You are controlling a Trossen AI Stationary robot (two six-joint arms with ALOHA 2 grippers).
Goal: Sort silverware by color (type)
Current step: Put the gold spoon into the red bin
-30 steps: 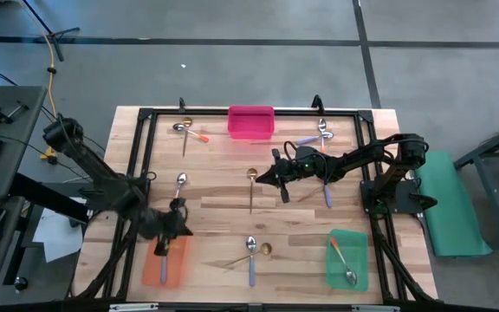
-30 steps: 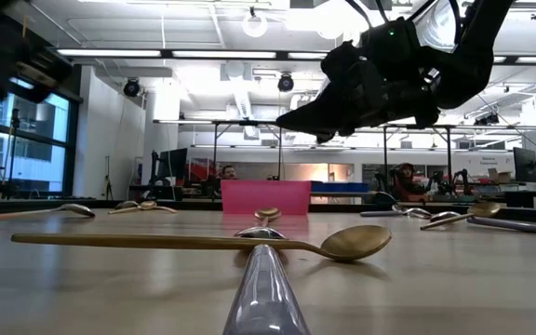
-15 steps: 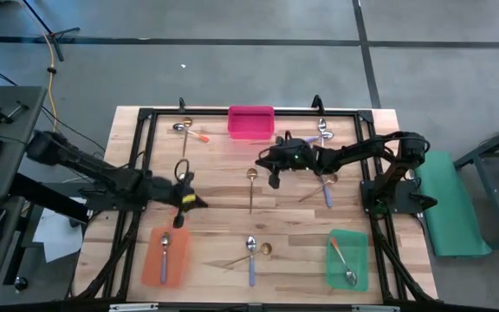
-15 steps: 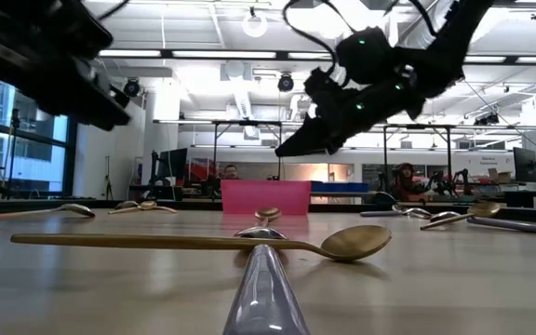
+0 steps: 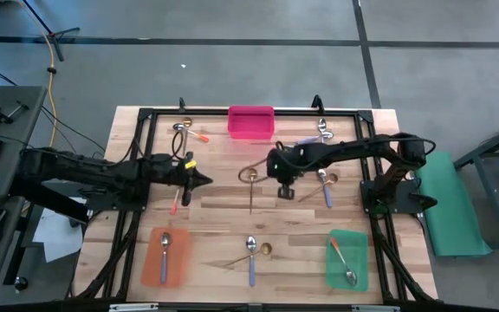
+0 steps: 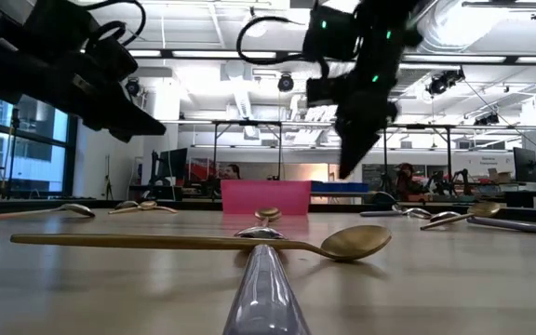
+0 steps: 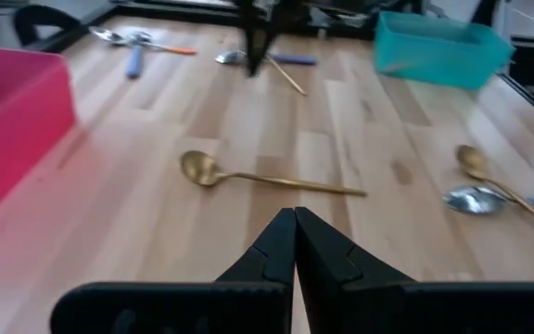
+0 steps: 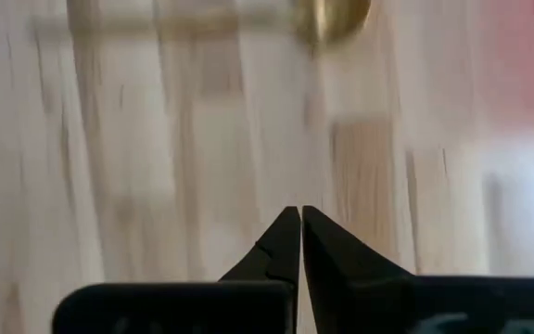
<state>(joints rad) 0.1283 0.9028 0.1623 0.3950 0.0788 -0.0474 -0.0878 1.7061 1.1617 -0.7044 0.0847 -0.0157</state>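
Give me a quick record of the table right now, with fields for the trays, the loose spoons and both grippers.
orange tray: holds one purple-handled spoon
green tray: holds one orange-handled spoon
pink tray: contents not visible
gold spoon: loose at table centre
left gripper: shut, empty, above the table left of centre
right gripper: shut, empty, beside the gold spoon

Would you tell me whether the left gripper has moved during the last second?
Yes. The left gripper moved from beside the orange tray up toward the table's middle.
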